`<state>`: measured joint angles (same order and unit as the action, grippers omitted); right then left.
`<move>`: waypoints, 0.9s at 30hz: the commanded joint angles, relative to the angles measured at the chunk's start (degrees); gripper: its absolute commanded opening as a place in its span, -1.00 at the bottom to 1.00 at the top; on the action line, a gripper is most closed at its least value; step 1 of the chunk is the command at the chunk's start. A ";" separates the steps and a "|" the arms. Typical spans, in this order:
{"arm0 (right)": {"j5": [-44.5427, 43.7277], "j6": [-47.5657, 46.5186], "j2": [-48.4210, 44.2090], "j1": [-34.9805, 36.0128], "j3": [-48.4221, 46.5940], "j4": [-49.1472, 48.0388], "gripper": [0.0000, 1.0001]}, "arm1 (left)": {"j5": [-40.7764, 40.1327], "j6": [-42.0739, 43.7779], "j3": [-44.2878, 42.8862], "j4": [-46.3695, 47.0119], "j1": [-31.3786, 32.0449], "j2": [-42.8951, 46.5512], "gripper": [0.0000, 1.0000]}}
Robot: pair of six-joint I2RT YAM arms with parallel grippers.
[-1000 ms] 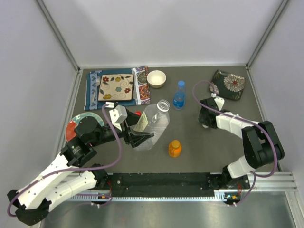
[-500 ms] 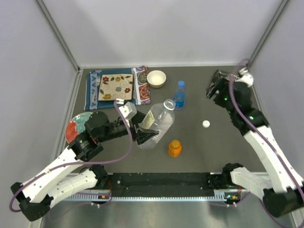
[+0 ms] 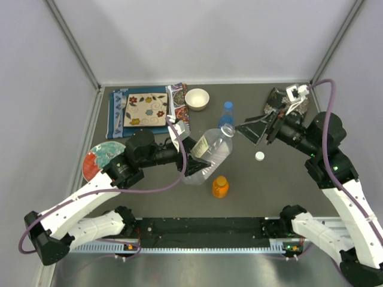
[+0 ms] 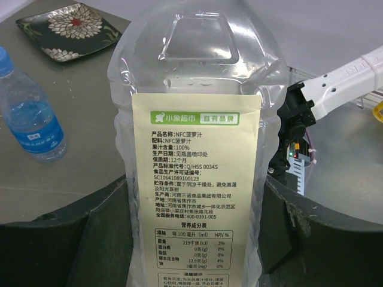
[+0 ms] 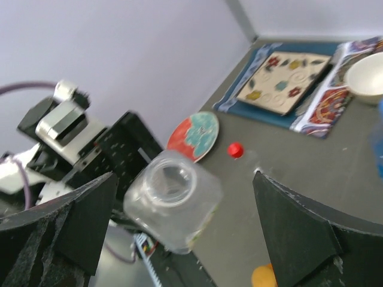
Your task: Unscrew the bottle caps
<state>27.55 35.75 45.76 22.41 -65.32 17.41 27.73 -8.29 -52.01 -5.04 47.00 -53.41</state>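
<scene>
My left jaws [image 3: 192, 165] grip the wide bottle [image 3: 210, 154] by its body, tilted so the open neck faces my right jaws [image 5: 185, 176], which stand wide apart and empty. Its white cap [image 3: 259, 156] lies on the surface [image 3: 257, 191] near them. I judge that the wide bottle, also near them, comes next.

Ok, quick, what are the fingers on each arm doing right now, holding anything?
Left gripper: fingers closed on the wide clear bottle.
Right gripper: fingers open, holding nothing.
</scene>
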 commanded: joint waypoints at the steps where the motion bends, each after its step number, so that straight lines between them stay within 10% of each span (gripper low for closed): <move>1: 3.39 -1.91 0.91 5.35 -2.36 -0.45 0.93 | 1.90 -1.20 -3.53 4.60 0.89 -0.91 -0.56; 13: -2.67 -3.67 4.25 11.25 -3.06 -0.27 0.82 | 1.63 -0.41 -5.47 4.25 2.57 -2.67 -0.55; 27: -3.21 -3.76 4.08 12.30 -2.62 -0.97 -0.55 | -0.03 0.47 -5.47 4.07 2.65 -2.49 -0.32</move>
<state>25.12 32.58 50.65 34.13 -65.78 17.96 28.16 -8.80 -54.76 -5.10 49.45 -56.53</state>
